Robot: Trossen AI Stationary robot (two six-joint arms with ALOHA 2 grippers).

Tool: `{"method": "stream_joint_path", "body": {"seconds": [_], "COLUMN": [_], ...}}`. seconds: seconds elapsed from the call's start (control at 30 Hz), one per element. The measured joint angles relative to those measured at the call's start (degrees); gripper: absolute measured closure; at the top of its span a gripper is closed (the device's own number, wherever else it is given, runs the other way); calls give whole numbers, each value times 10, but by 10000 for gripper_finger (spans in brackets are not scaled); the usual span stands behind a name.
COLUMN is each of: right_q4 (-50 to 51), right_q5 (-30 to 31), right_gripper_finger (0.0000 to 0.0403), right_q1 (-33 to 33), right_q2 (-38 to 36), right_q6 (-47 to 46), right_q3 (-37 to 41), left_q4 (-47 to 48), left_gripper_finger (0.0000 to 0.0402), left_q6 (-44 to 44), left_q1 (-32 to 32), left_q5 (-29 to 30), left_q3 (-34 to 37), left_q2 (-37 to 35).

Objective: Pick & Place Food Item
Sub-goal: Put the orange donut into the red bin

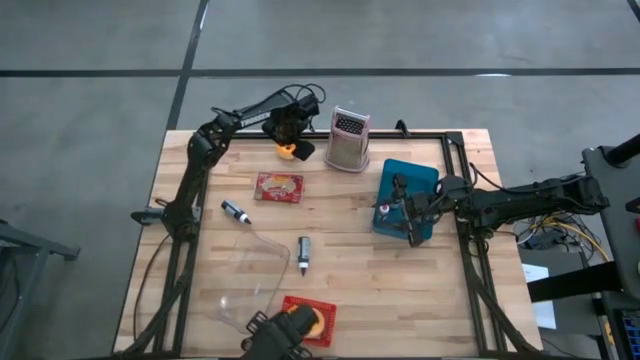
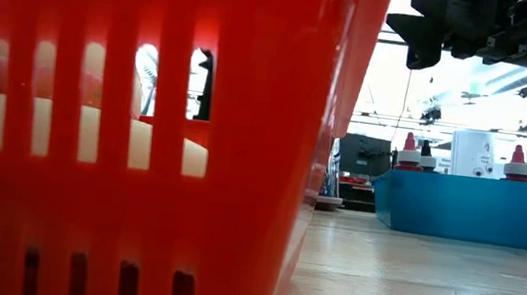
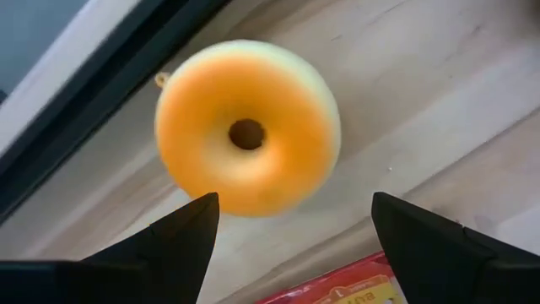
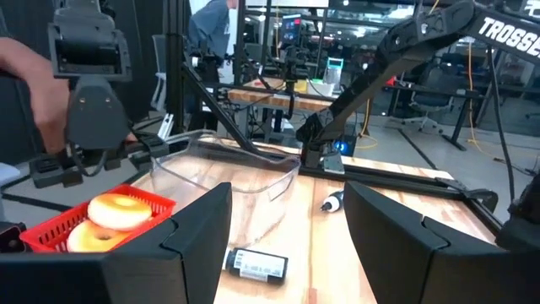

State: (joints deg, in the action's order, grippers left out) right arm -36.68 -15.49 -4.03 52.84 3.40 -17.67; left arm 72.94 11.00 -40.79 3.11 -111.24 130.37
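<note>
An orange ring doughnut (image 3: pixel 249 127) lies flat on the wooden table near its far edge, and also shows in the high view (image 1: pixel 288 152). My left gripper (image 3: pixel 295 203) hangs open just above it, one finger toward each side, touching nothing; in the high view it is at the far middle-left (image 1: pixel 296 140). A red slotted basket (image 1: pixel 310 320) at the near edge holds two pale doughnuts (image 4: pixel 105 221). My right gripper (image 4: pixel 287 190) is open and empty, waiting over the blue tray (image 1: pixel 392 180) at the right.
A metal grater (image 1: pixel 348 140) stands right of the doughnut. A red packet (image 1: pixel 279 187), two markers (image 1: pixel 236 212) (image 1: pixel 303 252) and a clear plastic piece (image 1: pixel 250 270) lie mid-table. The blue tray holds red-capped bottles (image 2: pixel 409 153). A black frame rail (image 3: pixel 76 110) runs along the far edge.
</note>
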Motion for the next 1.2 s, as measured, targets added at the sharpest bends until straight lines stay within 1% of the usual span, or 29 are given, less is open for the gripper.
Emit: {"method": "stream_joint_path", "body": {"seconds": [0.3,0.5,0.63,0.67,0.7,0.8,0.83,0.87,0.97,1.13,1.2], "right_q4": [-1,0,0,0,1,6,7,8,10,14,14], "right_q5": [0,0,0,0,0,0,0,0,0,0,0], "right_gripper_finger": [179,179,179,179,179,179,179,179,179,179,179], "right_q1": [0,0,0,0,0,0,0,0,0,0,0], "right_q2": [0,0,0,0,0,0,0,0,0,0,0], "right_q6": [2,2,2,2,2,2,2,2,6,7,7], "right_q3": [0,0,0,0,0,0,0,0,0,0,0], "left_q4": [-6,36,8,-1,-7,-23,-30,-38,-53,-44,-53], "left_gripper_finger": [85,85,85,85,85,87,88,90,99,116,119], "left_q6": [12,-29,-34,-38,-43,-50,-53,-53,-48,-11,-9], "left_q1": [-16,-18,-20,-20,-18,-7,0,6,17,12,10], "left_q5": [12,17,17,3,-23,-128,-145,-144,-113,-42,-39], "left_q3": [1,-19,-24,-24,-24,-24,-24,-24,-24,-12,4], "left_q2": [0,0,0,0,0,0,0,0,0,2,2]}}
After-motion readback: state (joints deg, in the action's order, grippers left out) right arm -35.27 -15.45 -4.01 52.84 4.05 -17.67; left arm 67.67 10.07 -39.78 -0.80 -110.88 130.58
